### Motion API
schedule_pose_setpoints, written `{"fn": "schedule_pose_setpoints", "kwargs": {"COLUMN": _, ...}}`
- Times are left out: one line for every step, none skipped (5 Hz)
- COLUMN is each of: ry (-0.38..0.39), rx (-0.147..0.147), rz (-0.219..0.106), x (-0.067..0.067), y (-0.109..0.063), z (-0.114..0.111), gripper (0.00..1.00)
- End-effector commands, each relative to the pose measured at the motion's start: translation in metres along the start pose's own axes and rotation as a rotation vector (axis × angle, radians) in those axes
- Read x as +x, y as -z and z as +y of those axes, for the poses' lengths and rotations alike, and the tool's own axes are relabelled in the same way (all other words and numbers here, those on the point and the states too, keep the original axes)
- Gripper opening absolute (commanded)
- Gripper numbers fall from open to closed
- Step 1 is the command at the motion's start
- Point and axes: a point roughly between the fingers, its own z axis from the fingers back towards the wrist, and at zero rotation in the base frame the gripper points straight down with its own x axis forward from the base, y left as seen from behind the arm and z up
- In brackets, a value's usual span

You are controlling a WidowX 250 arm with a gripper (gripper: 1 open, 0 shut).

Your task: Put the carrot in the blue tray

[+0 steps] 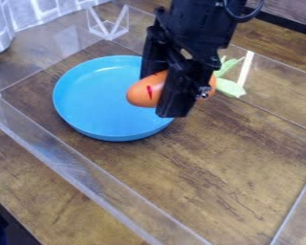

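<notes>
A laboratory test bench is indicated: a dark wood-grain table (232, 182) is enclosed by clear acrylic panels (66, 163), visible toward 7 o'clock.

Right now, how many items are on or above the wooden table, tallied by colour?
Orange: 1, the stubby toy carrot in the black gripper
Blue: 1, the round plastic tray
Total: 2
</notes>
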Motion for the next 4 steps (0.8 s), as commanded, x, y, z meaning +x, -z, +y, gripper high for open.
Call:
{"fn": "schedule_pose_setpoints", "kwargs": {"ry": -0.025, "rx": 0.023, "rz": -0.076, "x": -0.0004, "y": -0.0191, "z": 0.0084, "gripper": 0.00}}
{"fn": "schedule_pose_setpoints", "kwargs": {"ry": -0.031, "rx": 0.026, "rz": -0.080, "x": 0.0011, "y": -0.0189, "z": 0.0106, "gripper": 0.00}}
{"fn": "schedule_pose_setpoints", "kwargs": {"ry": -0.036, "rx": 0.029, "rz": -0.084, "x": 0.0024, "y": -0.0187, "z": 0.0126, "gripper": 0.00}}
{"fn": "schedule_pose_setpoints", "kwargs": {"ry": -0.042, "rx": 0.032, "rz": -0.090, "x": 0.0041, "y": -0.0172, "z": 0.0150, "gripper": 0.00}}
